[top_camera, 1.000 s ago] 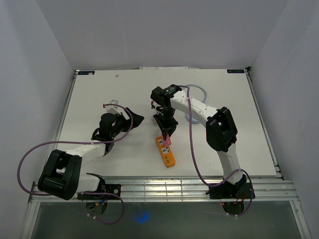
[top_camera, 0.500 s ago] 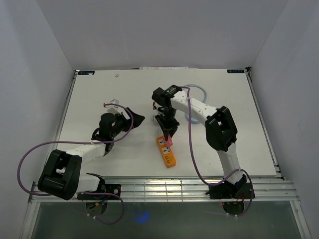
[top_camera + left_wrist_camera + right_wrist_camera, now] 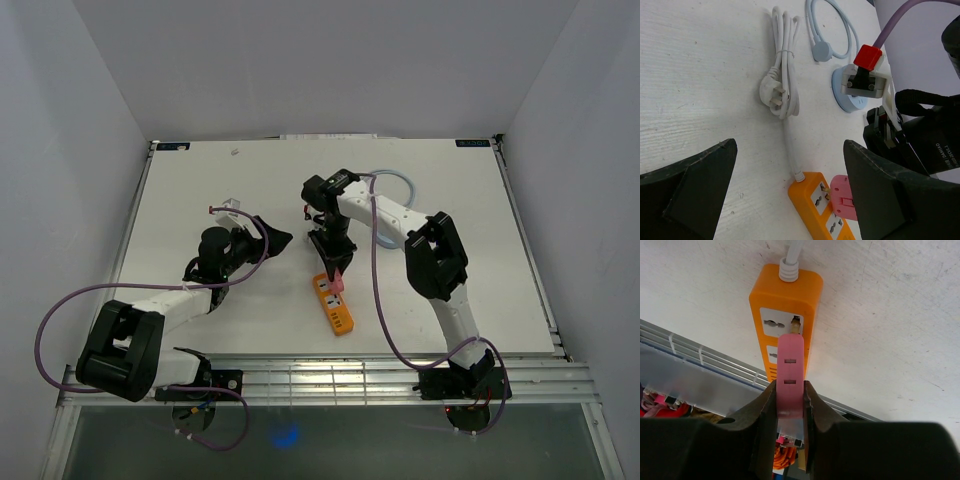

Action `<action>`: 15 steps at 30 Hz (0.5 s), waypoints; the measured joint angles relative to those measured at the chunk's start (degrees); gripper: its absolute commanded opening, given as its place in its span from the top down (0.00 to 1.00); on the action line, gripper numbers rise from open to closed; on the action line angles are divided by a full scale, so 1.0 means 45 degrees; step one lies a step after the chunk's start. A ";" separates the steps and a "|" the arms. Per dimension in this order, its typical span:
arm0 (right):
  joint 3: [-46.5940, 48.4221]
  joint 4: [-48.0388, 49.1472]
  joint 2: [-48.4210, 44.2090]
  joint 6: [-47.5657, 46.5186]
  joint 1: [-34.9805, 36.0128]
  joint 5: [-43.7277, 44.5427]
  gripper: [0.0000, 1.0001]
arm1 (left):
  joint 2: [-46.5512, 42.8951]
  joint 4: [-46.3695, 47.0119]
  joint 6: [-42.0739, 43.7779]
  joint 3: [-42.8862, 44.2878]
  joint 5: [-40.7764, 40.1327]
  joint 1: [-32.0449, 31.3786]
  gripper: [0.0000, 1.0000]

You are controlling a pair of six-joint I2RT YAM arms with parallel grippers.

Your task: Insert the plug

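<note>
An orange power strip (image 3: pixel 335 305) lies on the white table, also in the left wrist view (image 3: pixel 812 197) and the right wrist view (image 3: pixel 785 300). My right gripper (image 3: pixel 332 268) is shut on a pink plug (image 3: pixel 790 375), held just above the strip's first socket (image 3: pixel 777 327). The brass pins (image 3: pixel 796 326) touch that socket's edge. The pink plug shows too in the left wrist view (image 3: pixel 845 197). My left gripper (image 3: pixel 262 238) is open and empty, left of the strip, facing it.
The strip's white cord and plug (image 3: pixel 777 95) lie bundled behind it. A pale blue round adapter (image 3: pixel 852 92) with its cable (image 3: pixel 832 30) sits at the back right. The table's front edge and metal rails (image 3: pixel 330 375) lie just beyond the strip.
My right wrist has shifted slightly left over the strip with the pink plug still in it. The left arm has barely moved.
</note>
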 measured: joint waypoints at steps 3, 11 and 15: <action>0.0243 -0.0097 0.0151 0.0019 0.0005 0.0000 0.67 | 0.0019 0.0010 0.0010 0.0000 0.0058 0.0000 0.02; 0.0894 0.0151 0.0325 0.0146 -0.0005 0.0189 0.52 | 0.0024 0.0087 0.0015 -0.0005 0.0214 0.0000 0.02; 0.1112 0.0223 0.0325 0.0199 -0.0005 0.0189 0.49 | 0.0039 0.0092 0.0019 -0.0005 0.0277 0.0000 0.02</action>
